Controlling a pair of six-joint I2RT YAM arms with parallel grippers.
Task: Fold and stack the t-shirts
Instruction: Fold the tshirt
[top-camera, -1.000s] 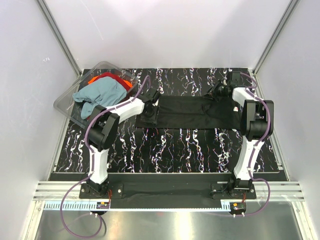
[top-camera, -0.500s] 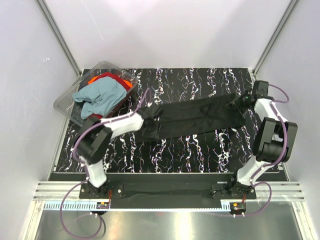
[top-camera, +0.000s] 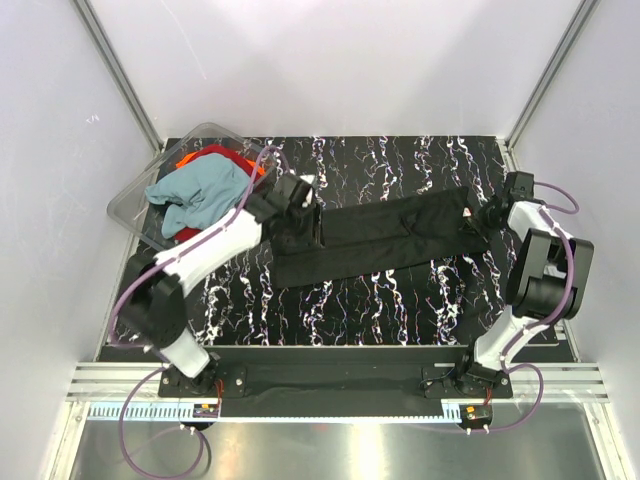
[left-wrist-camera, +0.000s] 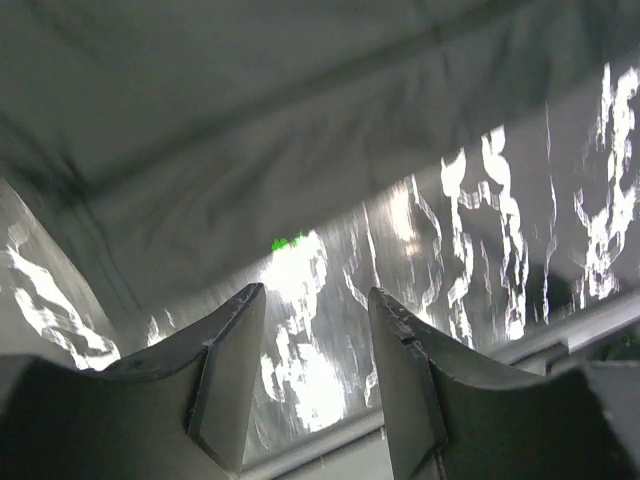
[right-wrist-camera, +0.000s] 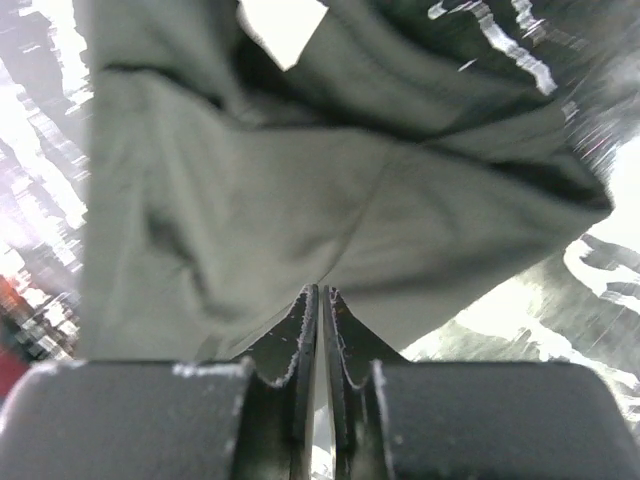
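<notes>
The black t-shirt (top-camera: 380, 235) lies as a long folded strip across the marbled table, slanting up to the right. My left gripper (top-camera: 303, 195) is open and empty over the strip's left end; the left wrist view shows its jaws (left-wrist-camera: 315, 292) apart, with black cloth (left-wrist-camera: 250, 130) beyond them. My right gripper (top-camera: 488, 213) is at the strip's right end, shut on the cloth edge (right-wrist-camera: 250, 200), its jaws (right-wrist-camera: 320, 290) pressed together. The teal-blue t-shirt (top-camera: 200, 190) and the red-orange t-shirt (top-camera: 215, 155) lie crumpled in the tub.
A clear plastic tub (top-camera: 135, 205) stands tilted at the table's back left corner, close to my left arm. White walls and metal frame posts close in the table on both sides and at the back.
My right gripper pulled the shirt's right end outward, stretching the strip. My left gripper let go of the left end and moved back toward the tub.
</notes>
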